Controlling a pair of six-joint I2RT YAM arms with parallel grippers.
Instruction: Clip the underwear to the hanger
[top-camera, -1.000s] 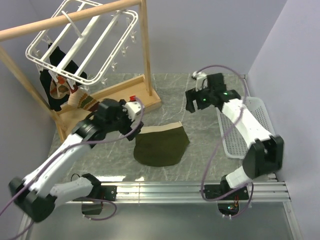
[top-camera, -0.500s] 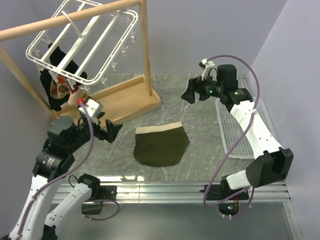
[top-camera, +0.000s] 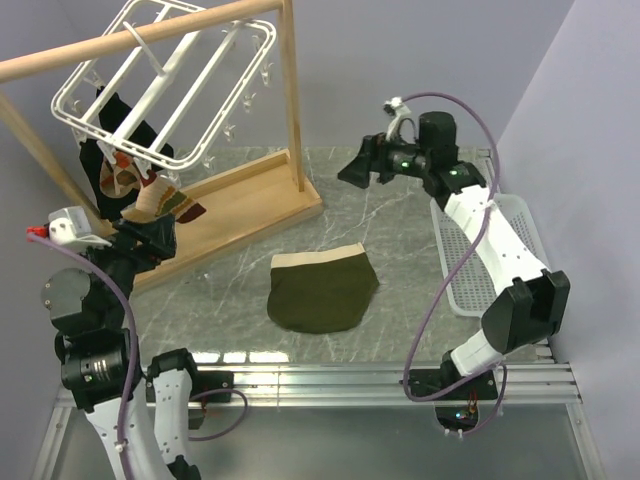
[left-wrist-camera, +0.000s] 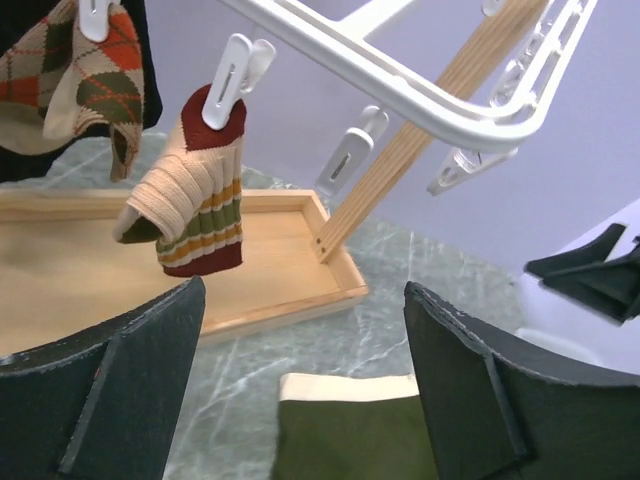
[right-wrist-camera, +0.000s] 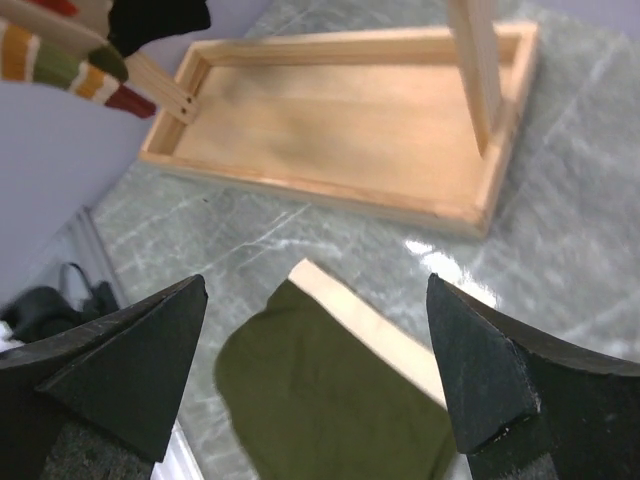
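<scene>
Underwear flat on the table, nothing gripped.

Your left gripper has its fingers spread wide and holds nothing. The underwear lies below and between them, well apart, with its tan waistband toward the wooden stand. The hanger hangs above and beyond those fingers, and a striped sock is clipped to it just past the left fingertip. Your right gripper is also spread and empty, and the underwear sits below, between its fingers, touching neither.
</scene>
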